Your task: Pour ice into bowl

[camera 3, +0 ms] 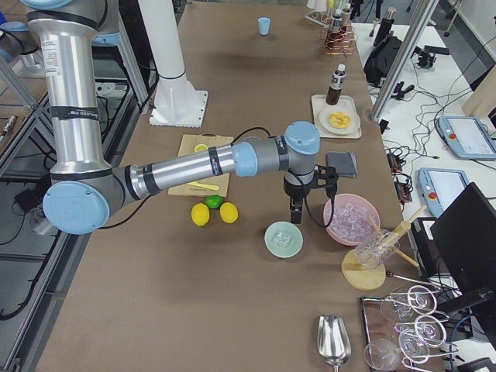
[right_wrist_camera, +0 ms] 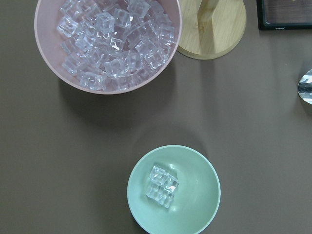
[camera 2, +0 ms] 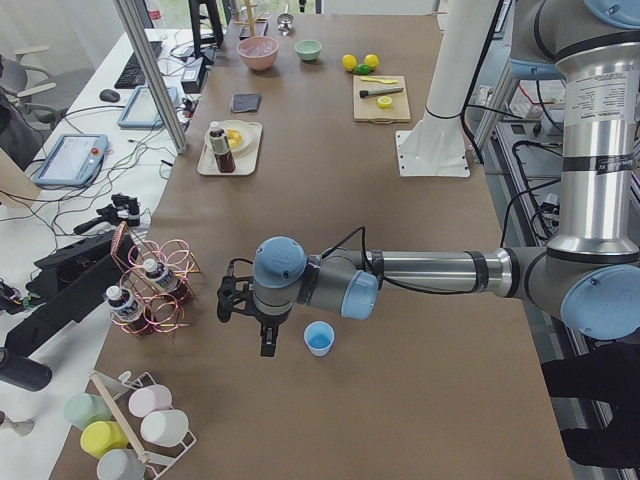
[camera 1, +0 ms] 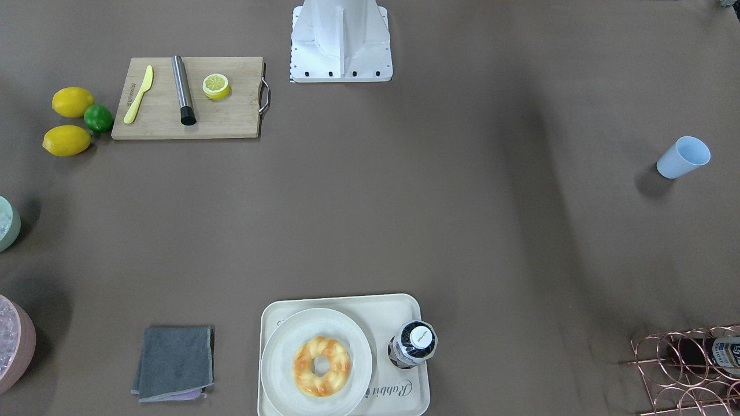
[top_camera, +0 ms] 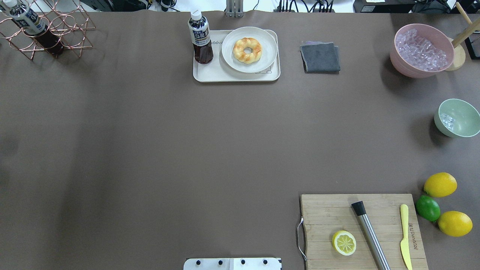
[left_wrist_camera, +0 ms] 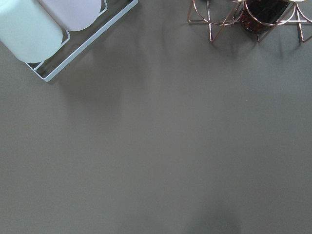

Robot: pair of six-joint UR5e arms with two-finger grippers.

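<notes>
Directly below the right wrist camera sits the bowl [right_wrist_camera: 173, 189], pale green and upright on the desk [right_wrist_camera: 73, 146]. The ice [right_wrist_camera: 162, 186] lies inside it as a small clump of clear cubes, a little off centre. With the cubes already in the bowl, the pour looks done to me.

The right claw [camera 3: 295, 213] hangs pointing down over the gap between the bowl and the pink tub [right_wrist_camera: 107, 44], which is heaped with more cubes. A round wooden stand [right_wrist_camera: 212, 29] is just beside the tub. This claw shows only in a side view, small and dark, so I cannot tell whether its fingers are spread or closed.

At the other end of the desk, the left claw [camera 2: 266, 345] also points down. A light blue cup [camera 2: 319, 338] stands just beside it, upright, apart from the fingers and probably empty, though the view is too coarse to be sure. I cannot tell this claw's spread either.

The risk now is in coming back down. The right claw is well above the two rims. A sideways sweep at their height could clip the bowl, tip it and send the slick cubes skidding across the desk, or knock loose pieces off the tub's heap. On the left, a careless swing could topple the light cup.
</notes>
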